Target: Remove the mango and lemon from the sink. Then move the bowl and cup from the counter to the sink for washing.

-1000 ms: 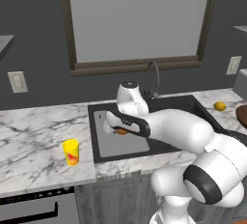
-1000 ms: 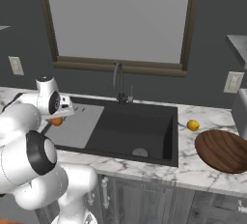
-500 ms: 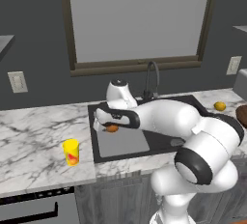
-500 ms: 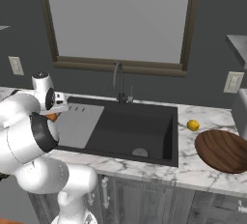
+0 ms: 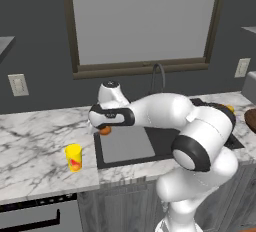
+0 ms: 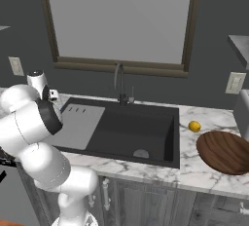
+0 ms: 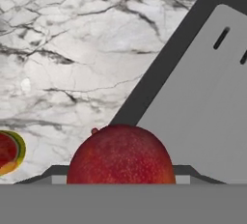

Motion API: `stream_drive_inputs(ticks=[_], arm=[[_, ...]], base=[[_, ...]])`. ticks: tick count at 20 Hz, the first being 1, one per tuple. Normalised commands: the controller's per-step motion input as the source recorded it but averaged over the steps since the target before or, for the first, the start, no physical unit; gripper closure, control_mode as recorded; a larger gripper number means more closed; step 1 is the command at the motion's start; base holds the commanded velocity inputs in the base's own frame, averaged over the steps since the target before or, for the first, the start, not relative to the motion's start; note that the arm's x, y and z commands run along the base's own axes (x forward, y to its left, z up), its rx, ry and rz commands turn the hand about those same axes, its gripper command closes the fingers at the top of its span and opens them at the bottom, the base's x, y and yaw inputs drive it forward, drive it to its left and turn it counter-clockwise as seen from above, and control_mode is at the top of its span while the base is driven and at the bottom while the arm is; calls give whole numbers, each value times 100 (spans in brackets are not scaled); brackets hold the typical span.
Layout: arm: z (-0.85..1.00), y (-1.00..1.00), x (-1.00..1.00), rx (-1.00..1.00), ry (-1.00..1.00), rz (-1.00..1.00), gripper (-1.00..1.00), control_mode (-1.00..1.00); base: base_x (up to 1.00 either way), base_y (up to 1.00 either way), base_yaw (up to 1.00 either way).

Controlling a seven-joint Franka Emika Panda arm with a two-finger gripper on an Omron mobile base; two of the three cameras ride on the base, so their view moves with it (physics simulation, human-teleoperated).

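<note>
My gripper (image 5: 105, 128) is shut on the orange-red mango (image 5: 105, 131), held just above the left edge of the sink (image 5: 127, 144) where the grey drainboard meets the counter (image 5: 35, 141). In the hand view the mango (image 7: 120, 155) sits at the bottom, over the sink's black rim, with marble counter (image 7: 72, 49) beyond it. The yellow cup (image 5: 73, 157) stands on the counter to the front left of the gripper, and the cup (image 7: 9, 151) shows at the hand view's left edge. The lemon (image 6: 194, 126) lies on the counter right of the sink (image 6: 136, 127). The brown bowl (image 6: 226, 152) rests beside it.
A dark arched faucet (image 6: 119, 81) rises behind the basin. A wall outlet (image 5: 18, 84) is at the far left, and an oven front (image 5: 40, 216) lies below the counter's left part. Open marble stretches left of the sink around the cup.
The arm has swung left, carrying the mango from over the drainboard to the sink's left edge. Cup, lemon and bowl have not moved.
</note>
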Motion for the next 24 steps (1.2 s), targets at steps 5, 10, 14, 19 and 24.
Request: stream_drive_inputs(ticks=[5, 10, 14, 19, 24], arm=[[-4, 45, 17, 0, 0, 6, 100, -100], [-8, 46, 21, 0, 0, 5, 100, -100], [-7, 34, 28, 0, 3, 3, 100, -100], [-13, 30, 27, 0, 6, 0, 100, -100], [-20, 34, 17, 0, 7, 0, 100, -100]], base=[[0, 0, 0], [0, 0, 0], [0, 0, 0], [0, 0, 0], [0, 0, 0]])
